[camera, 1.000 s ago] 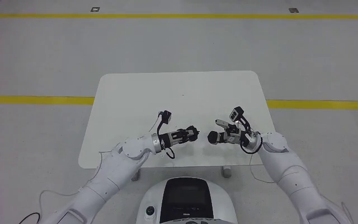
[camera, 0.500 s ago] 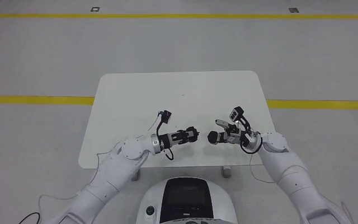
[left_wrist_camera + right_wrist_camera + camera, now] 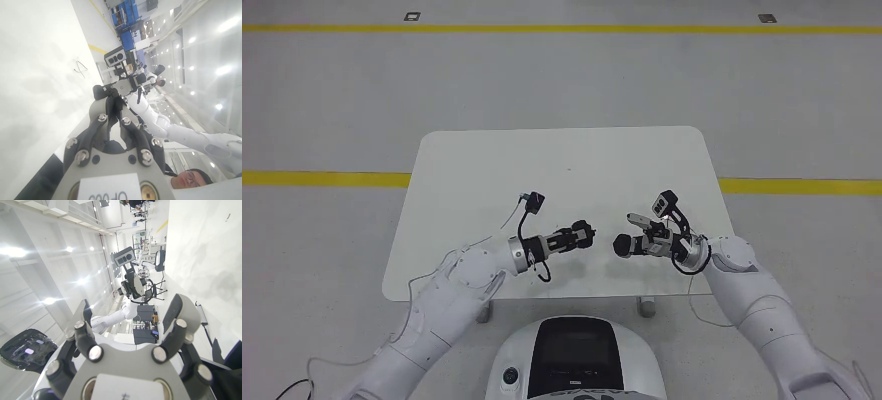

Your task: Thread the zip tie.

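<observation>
A thin dark zip tie point(image 3: 80, 68) lies loose on the white table point(image 3: 462, 170), clear of both grippers; from above it can't be made out. My left gripper point(image 3: 581, 233) hovers over the front of the table, its fingers point(image 3: 110, 106) pressed shut with nothing visible between them. Facing it a short gap away, my right gripper point(image 3: 623, 245) is open, its two pads point(image 3: 173, 309) wide apart and holding nothing. The left wrist view shows the right gripper point(image 3: 100, 91) just beyond my left fingertips.
The table's front edge point(image 3: 542, 298) runs close under both wrists. Bare tabletop stretches behind the grippers to the back edge. Yellow floor lines point(image 3: 322, 179) pass on both sides of the table.
My left gripper and wrist have shifted slightly toward the back of the table and a little left. The right arm has kept still.
</observation>
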{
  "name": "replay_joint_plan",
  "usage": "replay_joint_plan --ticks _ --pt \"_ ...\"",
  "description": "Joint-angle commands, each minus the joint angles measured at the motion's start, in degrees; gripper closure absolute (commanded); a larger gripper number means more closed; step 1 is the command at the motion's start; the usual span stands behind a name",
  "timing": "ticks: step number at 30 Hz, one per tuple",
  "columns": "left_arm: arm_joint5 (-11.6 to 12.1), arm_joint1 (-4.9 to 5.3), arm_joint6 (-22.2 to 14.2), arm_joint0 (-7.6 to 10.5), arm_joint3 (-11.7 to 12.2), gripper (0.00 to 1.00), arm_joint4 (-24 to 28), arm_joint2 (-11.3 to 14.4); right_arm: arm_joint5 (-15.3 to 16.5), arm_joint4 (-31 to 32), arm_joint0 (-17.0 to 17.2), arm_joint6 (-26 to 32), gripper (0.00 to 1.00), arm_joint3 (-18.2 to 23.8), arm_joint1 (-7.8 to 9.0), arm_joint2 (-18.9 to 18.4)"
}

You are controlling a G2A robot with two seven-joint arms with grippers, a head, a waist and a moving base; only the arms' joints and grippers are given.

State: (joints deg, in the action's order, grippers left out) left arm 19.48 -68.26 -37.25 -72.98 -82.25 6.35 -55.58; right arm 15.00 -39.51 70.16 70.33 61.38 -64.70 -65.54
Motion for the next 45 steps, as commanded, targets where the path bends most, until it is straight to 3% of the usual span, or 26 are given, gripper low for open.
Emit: replay_joint_plan --ticks 1,7,12,16,23,27,38,41,45 --pt "0.0 -0.06 -0.3 -0.08 0.0 1.0 0.2 -0.2 0.0 0.0 0.0 0.0 0.0 0.0 0.0 0.0" --pt "0.0 -0.06 -0.3 -0.08 0.0 1.0 0.2 -0.2 0.7 1.6 1.2 -2.5 0.0 2.3 0.64 -2.3" --pt "0.0 -0.06 -0.3 -0.08 0.0 1.0 0.2 -0.2 0.9 6.6 3.4 -5.6 0.0 5.8 2.26 -7.4" --pt "0.0 -0.06 -0.3 -0.08 0.0 1.0 0.2 -0.2 -1.0 12.1 6.8 -11.1 0.0 11.2 3.52 -11.5" --pt "-0.5 -0.1 0.7 -0.27 -0.2 1.0 0.0 0.0 -1.0 12.1 6.8 -11.1 0.0 11.2 3.52 -11.5" --pt "0.0 0.05 2.5 -0.09 -0.4 1.0 -3.7 0.3 -1.0 12.1 6.8 -11.1 0.0 11.2 3.52 -11.5" --pt "0.0 0.62 4.5 -1.38 -4.8 1.0 -7.4 0.4 -1.1 12.2 6.8 -11.4 0.0 11.2 3.52 -11.5" --pt "0.0 0.62 4.5 -1.38 -4.8 1.0 -7.4 0.4 -3.2 16.2 6.6 -13.6 0.0 12.6 3.97 -12.6" --pt "0.0 0.62 4.5 -1.38 -4.8 1.0 -7.4 0.4 -10.4 24.8 6.2 -16.1 0.0 17.4 5.18 -15.4"
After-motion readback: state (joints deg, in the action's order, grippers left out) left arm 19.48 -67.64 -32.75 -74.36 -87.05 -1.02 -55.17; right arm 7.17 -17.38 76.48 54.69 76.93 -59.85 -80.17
